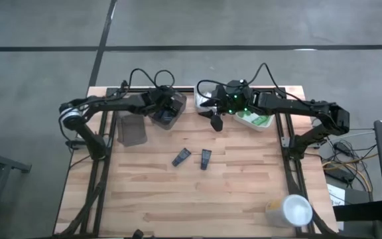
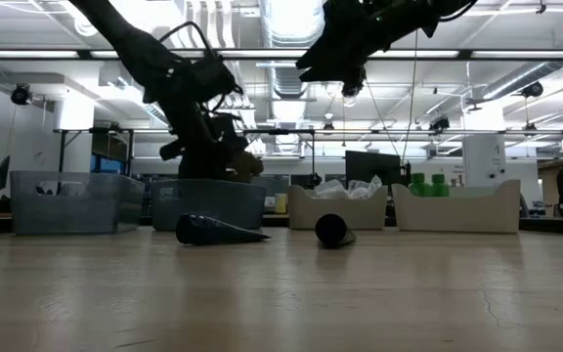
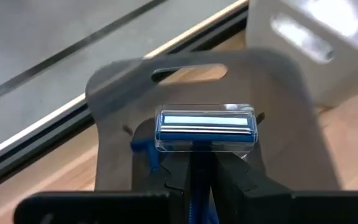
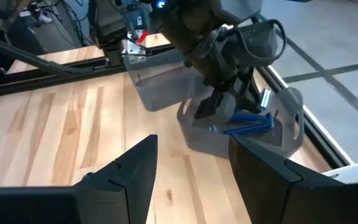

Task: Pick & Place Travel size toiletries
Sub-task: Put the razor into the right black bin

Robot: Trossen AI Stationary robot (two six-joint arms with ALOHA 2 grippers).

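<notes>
blue razor (image 3: pixel 205 130) pinched in left gripper (image 3: pixel 201 177) over a grey tray (image 1: pixel 166 114), not yet dropped. two dark tubes (image 1: pixel 182 157) remain on the table (image 1: pixel 244 199). right gripper (image 4: pixel 191 165) hovers spread, empty.

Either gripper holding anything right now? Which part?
The left gripper holds a blue razor by its handle, head up, over a grey tray. The right gripper is open and holds nothing.

Right gripper (image 4: pixel 191 171) fingers parted over bare wood; left gripper (image 4: pixel 219 106) gripping blue razor (image 4: pixel 248 121) above grey tray (image 4: pixel 291 134)
</notes>
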